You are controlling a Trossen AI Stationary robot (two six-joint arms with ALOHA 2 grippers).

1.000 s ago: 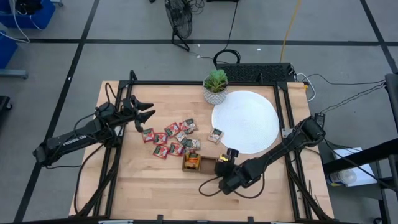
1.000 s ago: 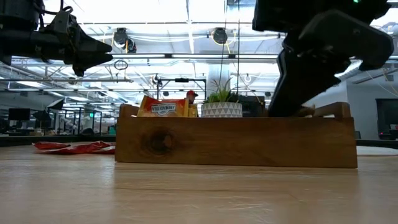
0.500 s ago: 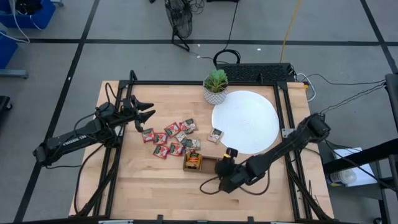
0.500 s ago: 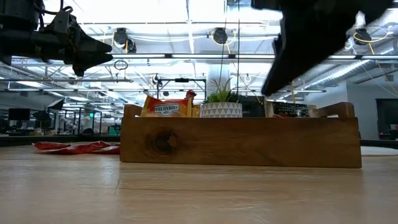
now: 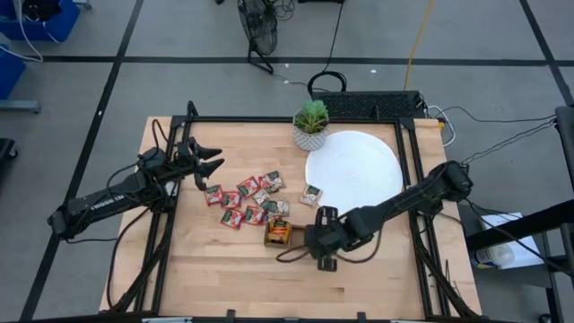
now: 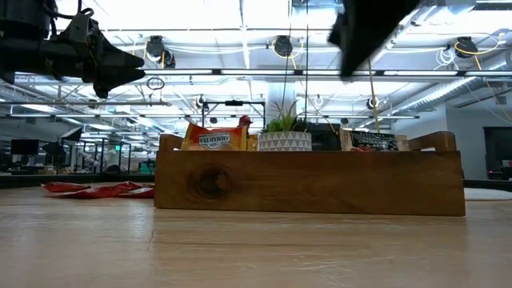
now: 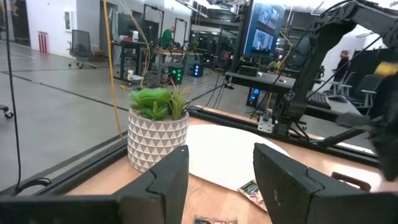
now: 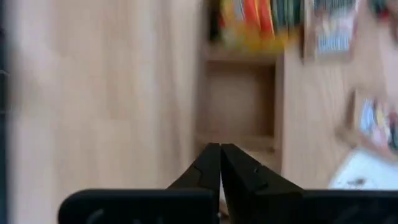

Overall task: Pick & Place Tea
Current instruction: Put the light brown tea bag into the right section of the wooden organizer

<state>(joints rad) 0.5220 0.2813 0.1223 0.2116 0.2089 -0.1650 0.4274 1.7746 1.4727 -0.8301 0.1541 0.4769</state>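
Left gripper (image 5: pixel 213 161) hangs above the bare wood well to the left of the wooden tray (image 5: pixel 289 234), its two fingers (image 7: pixel 168 177) standing apart with nothing between them; in the low view it shows high over the table, off to the left of the tray. From its wrist camera one looks past those fingers to the potted plant (image 7: pixel 157 126) and the white disc (image 7: pixel 224 158) behind it.

Between that gripper and the tray lies the scatter of tea sachets (image 5: pixel 248 202), mostly red, flat on the table just beyond the tray's left end. In the tray's left compartment orange-yellow sachets (image 6: pixel 213 138) stand on edge, and a dark-printed one (image 6: pixel 372 142) shows in the right end. A single pale sachet (image 5: pixel 311 194) lies at the disc's near-left edge, just beyond the tray.

Right gripper (image 8: pixel 219 163) is held over the tray's right part, raised clear of it, with its fingertips pressed together on nothing; the wrist view looks down on an empty middle compartment beyond the tips. The right arm runs off to the right of the tray.
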